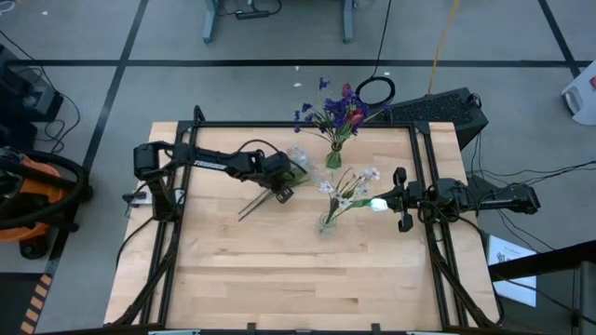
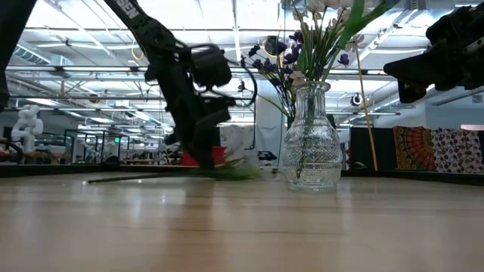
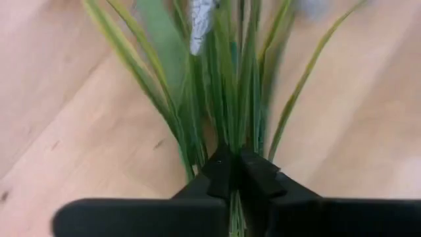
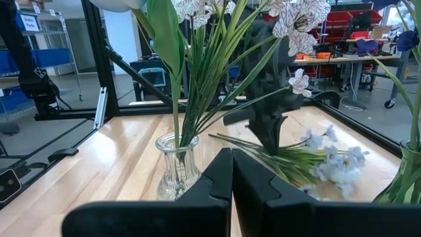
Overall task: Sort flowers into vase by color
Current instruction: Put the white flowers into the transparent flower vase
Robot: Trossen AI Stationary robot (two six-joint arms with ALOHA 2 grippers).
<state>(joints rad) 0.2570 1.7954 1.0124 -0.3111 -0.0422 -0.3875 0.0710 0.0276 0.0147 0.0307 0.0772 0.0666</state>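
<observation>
A flower spray with pale blossoms (image 1: 298,156) and long green stems (image 1: 250,209) lies flat on the wooden table. My left gripper (image 1: 281,193) stands over its middle and is shut on the green stems (image 3: 197,125). A glass vase (image 1: 328,223) with white flowers stands near the table's middle, to the right of the spray. A second vase (image 1: 334,158) farther back holds purple-blue flowers and a red one. My right gripper (image 1: 400,200) waits shut and level at the right edge, touching nothing. My left gripper pinches the bundle of green stems and leaves (image 3: 231,148) between its two fingers, about midway along the spray. The fingers slant down from above and from the table's left, across the stems. The spray lies on the table, blossoms (image 4: 332,161) toward the far side.
The white-flower vase (image 2: 311,143) stands close to the right of the left gripper. A black frame rail (image 1: 307,125) borders the table's far edge. Bare wood (image 1: 279,279) fills the near half of the table.
</observation>
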